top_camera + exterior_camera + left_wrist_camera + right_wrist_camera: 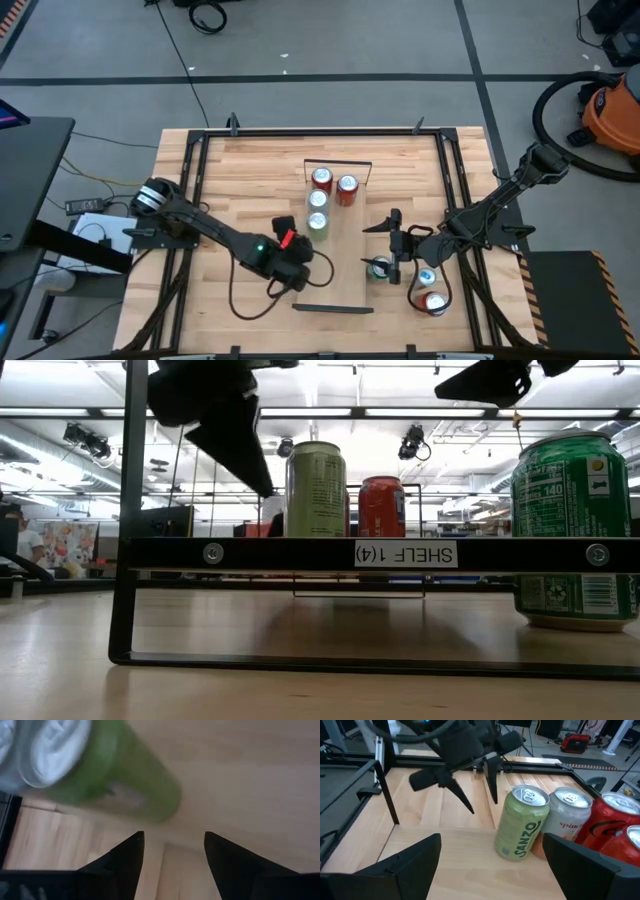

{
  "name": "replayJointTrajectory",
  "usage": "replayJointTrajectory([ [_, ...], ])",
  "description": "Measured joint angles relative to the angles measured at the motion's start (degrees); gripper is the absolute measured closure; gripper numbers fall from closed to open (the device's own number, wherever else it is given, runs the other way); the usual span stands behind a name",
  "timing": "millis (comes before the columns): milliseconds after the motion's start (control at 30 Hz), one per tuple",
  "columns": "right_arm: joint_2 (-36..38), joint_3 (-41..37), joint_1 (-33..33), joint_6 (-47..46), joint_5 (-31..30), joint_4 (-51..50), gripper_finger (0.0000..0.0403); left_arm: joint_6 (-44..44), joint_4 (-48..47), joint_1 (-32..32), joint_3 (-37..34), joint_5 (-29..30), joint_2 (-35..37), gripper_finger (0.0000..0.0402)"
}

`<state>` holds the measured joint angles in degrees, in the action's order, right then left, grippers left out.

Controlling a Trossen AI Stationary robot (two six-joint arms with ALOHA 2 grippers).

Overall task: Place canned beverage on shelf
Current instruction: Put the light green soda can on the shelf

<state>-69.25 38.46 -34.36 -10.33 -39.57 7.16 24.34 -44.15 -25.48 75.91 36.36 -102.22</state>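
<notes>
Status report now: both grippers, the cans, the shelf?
Left gripper open, empty, beside the green can on the shelf. Right gripper open, empty, above the table. Four cans on shelf; three wait by the right arm.

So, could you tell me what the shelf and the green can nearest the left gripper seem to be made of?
The shelf looks like a pale unvarnished wood plank, grain visible, with thin black metal rails at its ends. The green can appears to be aluminium: silvery top with pull tab, matte printed green wall. The left gripper hangs open beside it.
</notes>
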Motion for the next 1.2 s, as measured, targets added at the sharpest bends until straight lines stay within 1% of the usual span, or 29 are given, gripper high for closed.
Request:
replayJointTrajectory([
  [67, 0.0, 0.0, 0.3, 0.7, 0.0, 0.7, 0.0043, 0.7, 0.5, 0.2, -1.2, 0.0, 1.4, 0.0184],
  [167, 0.0, 0.0, 0.3, 1.0, 0.0, 1.0, 0.0043, 3.2, 5.6, 0.8, -3.3, -0.1, 3.1, 0.0184],
  [200, 0.0, 0.0, 0.3, 0.9, 0.0, 1.1, 0.0043, 3.8, 5.9, 1.1, -4.0, 0.0, 3.5, 0.0184],
  [267, 0.0, 0.0, 0.3, 0.9, 0.1, 0.8, 0.0043, 5.5, 9.0, 1.7, -4.5, 0.0, 3.5, 0.0184],
  [400, 0.0, 0.0, 0.3, 1.0, 0.0, 1.0, 0.0043, 9.0, 11.0, 2.9, -4.7, -0.6, 3.7, 0.0184],
  [533, 0.0, 0.0, 0.3, 1.3, 0.1, 1.4, 0.0043, 11.9, 10.7, 5.1, -4.7, -0.8, 3.7, 0.0184],
  [733, 0.0, 0.0, 0.3, 1.5, 0.2, 1.8, 0.0043, 12.0, 11.5, 7.4, -4.7, -0.6, 3.7, 0.0184],
  [967, 0.0, 0.0, 0.3, 1.5, 0.2, 1.8, 0.0043, 9.5, 11.3, 8.5, -4.7, -0.9, 3.7, 0.0184],
  [1033, 0.0, 0.0, 0.3, 1.5, 0.2, 1.8, 0.0043, 8.6, 11.2, 8.5, -4.7, -2.3, 3.7, 0.0184],
  [1200, 0.0, 0.0, 0.3, 1.0, 0.2, 1.8, 0.0043, 5.0, 9.5, 8.2, -3.7, -10.8, 3.7, 0.0184],
])
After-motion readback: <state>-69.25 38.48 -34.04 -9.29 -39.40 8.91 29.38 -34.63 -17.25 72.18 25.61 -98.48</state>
